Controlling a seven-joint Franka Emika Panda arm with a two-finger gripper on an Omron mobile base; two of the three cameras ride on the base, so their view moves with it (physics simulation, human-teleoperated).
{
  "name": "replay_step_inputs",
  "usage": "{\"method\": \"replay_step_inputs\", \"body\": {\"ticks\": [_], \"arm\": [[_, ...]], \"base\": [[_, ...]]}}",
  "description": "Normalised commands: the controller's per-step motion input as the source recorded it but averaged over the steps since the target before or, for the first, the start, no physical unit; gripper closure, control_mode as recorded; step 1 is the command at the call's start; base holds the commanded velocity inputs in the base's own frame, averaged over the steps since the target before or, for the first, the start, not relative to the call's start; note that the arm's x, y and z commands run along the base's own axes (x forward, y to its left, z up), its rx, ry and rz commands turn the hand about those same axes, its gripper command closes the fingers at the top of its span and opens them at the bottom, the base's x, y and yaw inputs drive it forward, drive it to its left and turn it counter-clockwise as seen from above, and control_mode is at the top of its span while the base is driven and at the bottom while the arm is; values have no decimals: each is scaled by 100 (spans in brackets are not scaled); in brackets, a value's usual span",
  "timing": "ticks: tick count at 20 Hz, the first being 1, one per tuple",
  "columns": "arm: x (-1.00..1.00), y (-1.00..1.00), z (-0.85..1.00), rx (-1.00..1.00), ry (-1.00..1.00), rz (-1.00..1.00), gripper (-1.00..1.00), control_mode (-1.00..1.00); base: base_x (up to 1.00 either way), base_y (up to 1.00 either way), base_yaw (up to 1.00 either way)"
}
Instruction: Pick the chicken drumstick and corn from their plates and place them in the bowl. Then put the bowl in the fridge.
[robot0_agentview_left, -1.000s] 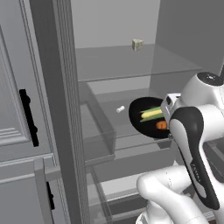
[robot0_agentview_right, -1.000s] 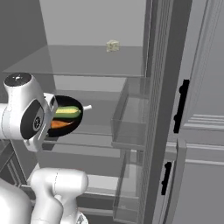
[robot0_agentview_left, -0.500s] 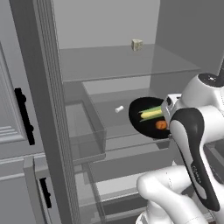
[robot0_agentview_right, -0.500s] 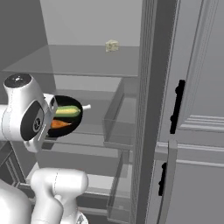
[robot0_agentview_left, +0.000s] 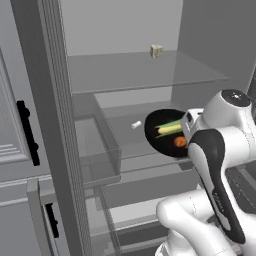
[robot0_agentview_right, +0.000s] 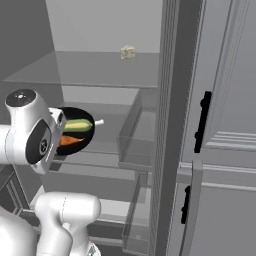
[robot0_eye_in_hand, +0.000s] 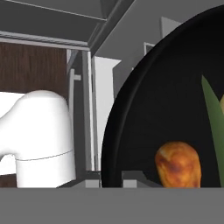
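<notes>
The black bowl (robot0_agentview_left: 155, 144) (robot0_agentview_right: 75, 114) (robot0_eye_in_hand: 144, 113) hangs in front of the open fridge (robot0_agentview_left: 140, 70) (robot0_agentview_right: 100, 70), level with its middle glass shelf. My gripper (robot0_eye_in_hand: 111, 178) is shut on the bowl's near rim. Inside the bowl lie the yellow corn (robot0_agentview_left: 168, 129) (robot0_agentview_right: 77, 125) with its green husk (robot0_eye_in_hand: 212, 118) and the orange-brown chicken drumstick (robot0_agentview_left: 180, 142) (robot0_agentview_right: 70, 140) (robot0_eye_in_hand: 178, 164). The plates are out of view.
A beige cube (robot0_agentview_left: 156, 50) (robot0_agentview_right: 128, 51) sits on the upper glass shelf, and a small white object (robot0_agentview_left: 136, 125) (robot0_agentview_right: 99, 121) on the middle one. A clear drawer (robot0_agentview_left: 97, 150) (robot0_agentview_right: 132, 135) juts out of the fridge. Dark handles (robot0_agentview_left: 27, 132) (robot0_agentview_right: 202, 122) mark the doors at the sides.
In both base views the fridge's door posts have shifted leftward. The bowl stays held in the same place relative to the arm.
</notes>
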Motion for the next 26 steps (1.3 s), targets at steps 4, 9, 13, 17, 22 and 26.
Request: {"method": "replay_step_inputs", "body": {"ticks": [4,9,13,17,22,26], "arm": [[60,7,-51,0,-3,0,100,-100],[76,0,-34,0,1,0,100,-100],[98,-2,-14,0,8,-2,100,-100],[100,-10,-14,0,9,-6,100,-100],[87,-25,-29,0,2,-2,100,-100],[59,-31,-32,0,5,-3,100,-100]], "base": [[0,0,0],[0,0,0],[0,0,0],[0,0,0],[0,0,0],[0,0,0]]}}
